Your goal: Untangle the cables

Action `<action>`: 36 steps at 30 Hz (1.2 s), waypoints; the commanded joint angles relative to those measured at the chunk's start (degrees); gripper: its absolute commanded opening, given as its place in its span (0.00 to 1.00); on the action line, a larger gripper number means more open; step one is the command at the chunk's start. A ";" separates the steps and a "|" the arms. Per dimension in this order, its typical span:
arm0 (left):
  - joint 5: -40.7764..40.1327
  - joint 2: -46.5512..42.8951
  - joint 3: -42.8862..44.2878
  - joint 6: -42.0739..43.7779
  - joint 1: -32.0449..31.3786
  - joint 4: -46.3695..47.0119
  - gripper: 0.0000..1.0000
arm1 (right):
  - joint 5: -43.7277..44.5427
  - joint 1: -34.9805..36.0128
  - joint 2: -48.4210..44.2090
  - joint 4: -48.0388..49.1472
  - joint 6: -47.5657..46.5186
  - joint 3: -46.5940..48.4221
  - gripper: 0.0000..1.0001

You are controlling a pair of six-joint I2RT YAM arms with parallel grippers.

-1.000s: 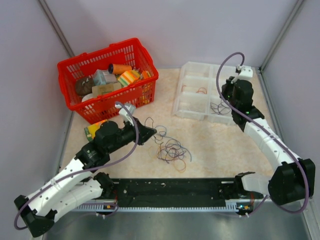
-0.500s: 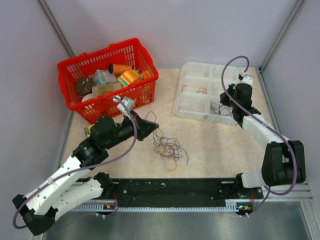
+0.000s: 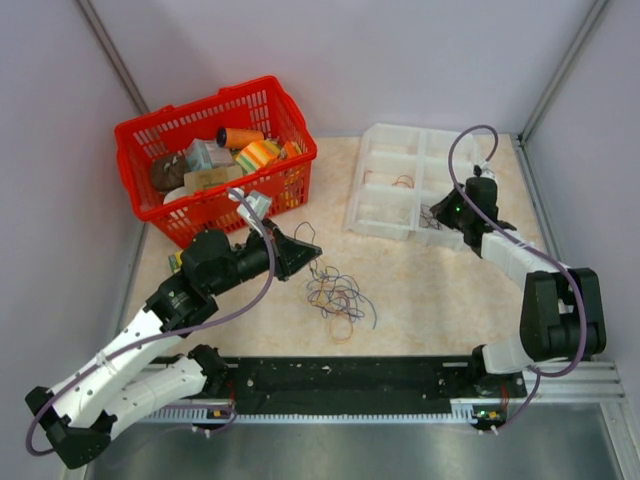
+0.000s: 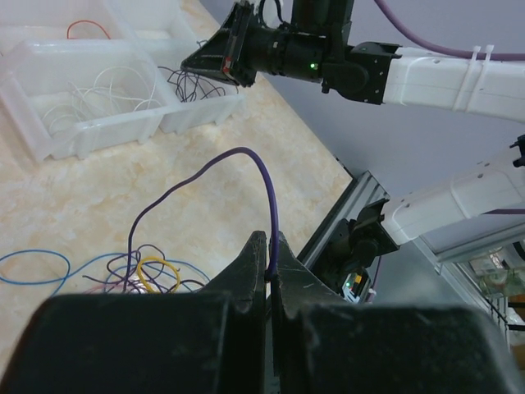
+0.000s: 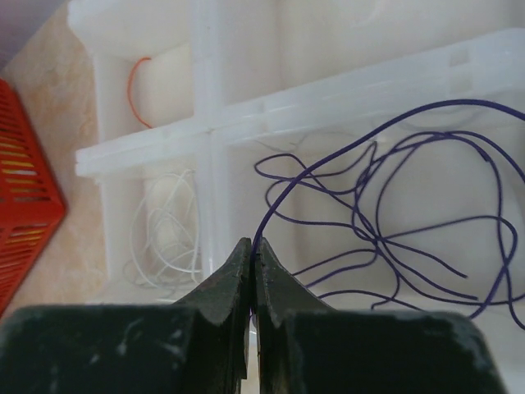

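Beige marbled desk (image 3: 430, 290) carries our clear compartment tray (image 3: 384, 228). We have the right claw (image 5: 252, 254) pinched together on a purple strand (image 5: 328, 164) inside the tray's near right compartment, next to the cell holding white wires (image 5: 168, 230). Left of the tray and nearer the arm bases, the tangle of cables (image 3: 338, 296) lies loose on the desk. Farther left of the tray, our left claw (image 4: 267, 246) is clamped on a looping purple cable (image 4: 246, 154) that arches up from the tangle.
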 commanded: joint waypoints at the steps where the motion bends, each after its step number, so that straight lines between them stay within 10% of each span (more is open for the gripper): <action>1: 1.05 -0.37 3.19 -0.67 0.20 3.61 0.00 | 7.38 -0.16 -0.25 -7.61 -1.90 3.18 0.00; 7: 1.93 0.24 2.31 -2.07 0.20 5.36 0.00 | 4.33 -0.16 5.89 -13.84 -8.48 9.75 0.09; 16: -2.02 2.61 3.98 -2.08 0.20 0.27 0.00 | 9.91 6.68 -0.76 -29.50 -16.66 18.82 0.84; 22: -3.34 3.23 3.54 -1.90 0.20 -0.78 0.00 | -0.89 22.85 -11.39 -27.60 -25.72 14.19 0.84; 28: -3.69 2.62 3.01 -2.25 0.37 -1.93 0.00 | -35.74 31.29 -20.29 9.11 -16.42 -5.06 0.77; 36: -1.06 2.62 2.75 -6.29 0.29 -1.75 0.00 | -39.48 36.84 -18.18 20.06 -17.27 -11.23 0.65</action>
